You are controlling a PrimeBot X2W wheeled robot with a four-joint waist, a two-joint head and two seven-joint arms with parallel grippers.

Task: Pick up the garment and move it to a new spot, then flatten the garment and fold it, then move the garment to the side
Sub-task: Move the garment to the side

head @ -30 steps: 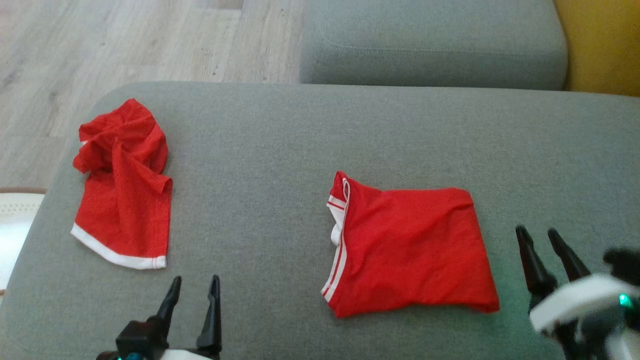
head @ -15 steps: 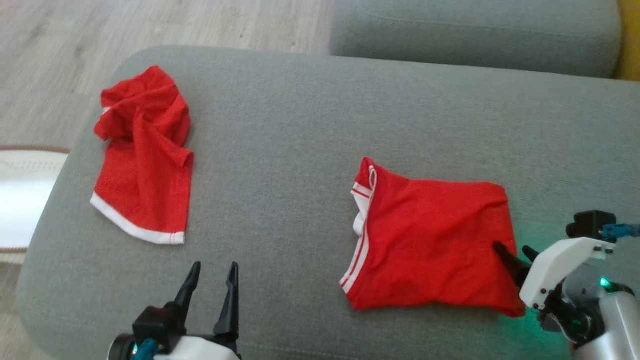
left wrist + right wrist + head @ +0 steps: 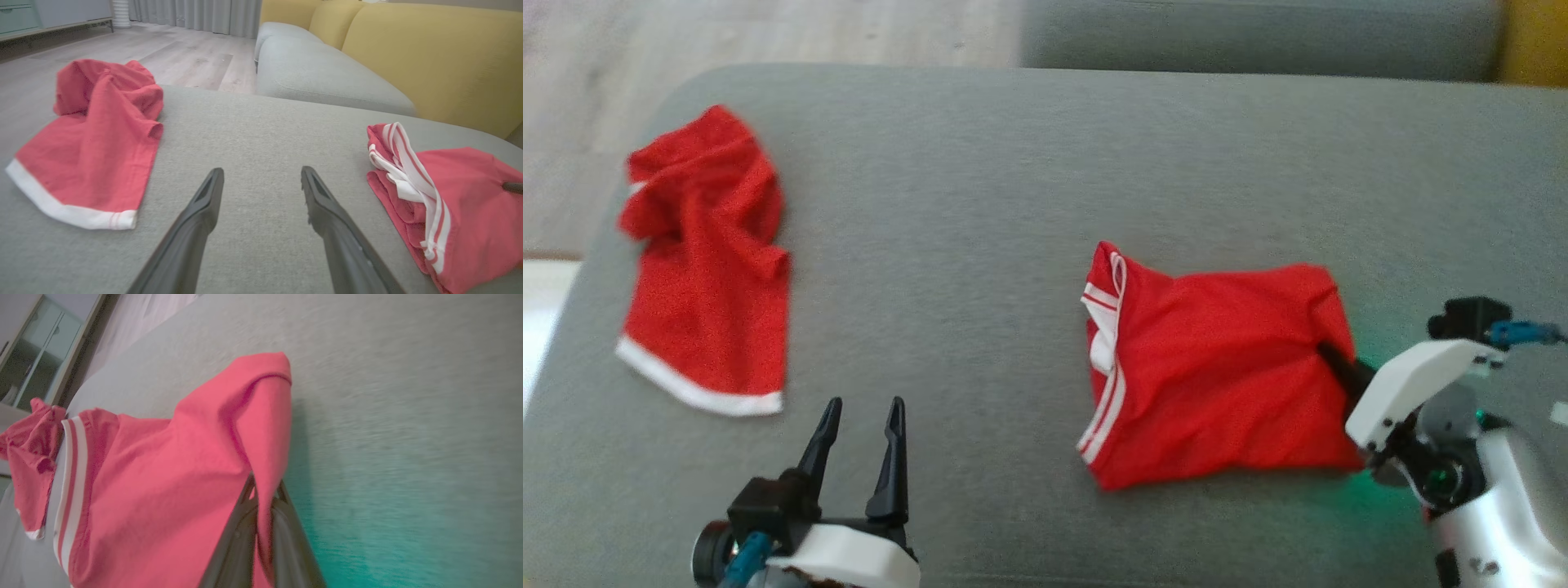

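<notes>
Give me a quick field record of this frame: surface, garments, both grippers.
surface: grey sofa cushion
folded garment: red, white-striped band, right of centre on the cushion
crumpled garment: red, white hem, far left
right gripper: shut on the folded garment's right edge
left gripper: open, holding nothing, between the two garments

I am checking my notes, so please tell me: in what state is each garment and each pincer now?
Folded red garment: folded on the cushion, right edge pinched.
Crumpled red garment: bunched, untouched.
Left pincer: open, empty.
Right pincer: shut on the folded red garment's edge.
</notes>
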